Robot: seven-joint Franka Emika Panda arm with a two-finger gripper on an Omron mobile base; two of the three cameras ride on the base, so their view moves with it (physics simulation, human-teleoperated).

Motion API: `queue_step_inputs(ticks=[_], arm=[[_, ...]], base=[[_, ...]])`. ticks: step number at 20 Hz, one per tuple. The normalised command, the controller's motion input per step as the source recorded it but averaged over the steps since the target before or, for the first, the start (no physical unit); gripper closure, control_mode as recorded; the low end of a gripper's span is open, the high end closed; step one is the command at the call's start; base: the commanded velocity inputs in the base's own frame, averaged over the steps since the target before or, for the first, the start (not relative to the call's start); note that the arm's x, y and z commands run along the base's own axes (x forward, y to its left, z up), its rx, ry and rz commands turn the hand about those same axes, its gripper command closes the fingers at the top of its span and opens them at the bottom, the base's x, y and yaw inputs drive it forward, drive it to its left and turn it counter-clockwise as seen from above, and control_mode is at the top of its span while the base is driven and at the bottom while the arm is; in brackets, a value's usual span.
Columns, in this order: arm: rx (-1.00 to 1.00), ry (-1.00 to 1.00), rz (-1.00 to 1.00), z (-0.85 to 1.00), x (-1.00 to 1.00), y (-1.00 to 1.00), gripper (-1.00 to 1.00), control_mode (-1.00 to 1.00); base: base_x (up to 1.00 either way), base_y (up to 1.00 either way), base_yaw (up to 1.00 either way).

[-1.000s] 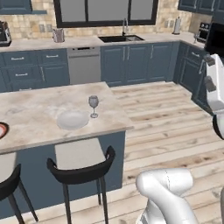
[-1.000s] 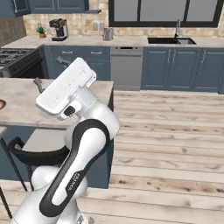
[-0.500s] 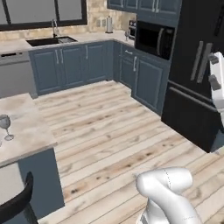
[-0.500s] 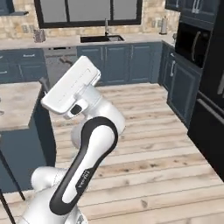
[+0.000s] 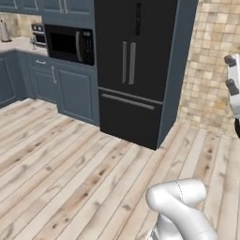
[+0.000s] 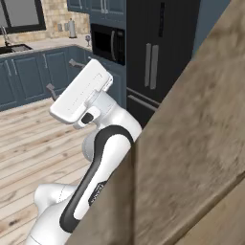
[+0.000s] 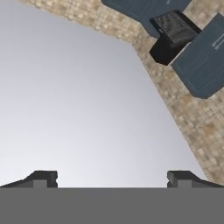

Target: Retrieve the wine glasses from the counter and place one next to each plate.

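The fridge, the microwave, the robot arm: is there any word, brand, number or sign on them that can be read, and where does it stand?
No text can be read in these pictures.
Black fridge: no brand or label shows.
Microwave: plain dark door, no readable marks.
Robot arm: small dark print on its black band, too blurred to read.

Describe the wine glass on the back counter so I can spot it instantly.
Start at the tall black refrigerator, then move left past the built-in black microwave. On the pale counter just beyond it stands the wine glass, small, clear and stemmed, unlike the taller steel canister further left.
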Motion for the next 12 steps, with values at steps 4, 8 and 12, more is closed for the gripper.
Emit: queue_step_inputs(ticks=[4,8,12], arm=[[0.0,0.0,0.0,0.0,0.0,0.0,-1.0,1.0],[0.0,0.0,0.0,0.0,0.0,0.0,-1.0,1.0],[0.0,0.0,0.0,0.0,0.0,0.0,-1.0,1.0]], base=[[1.0,0.97,-0.48],[1.0,0.41,-0.19],[1.0,0.03,-0.06]])
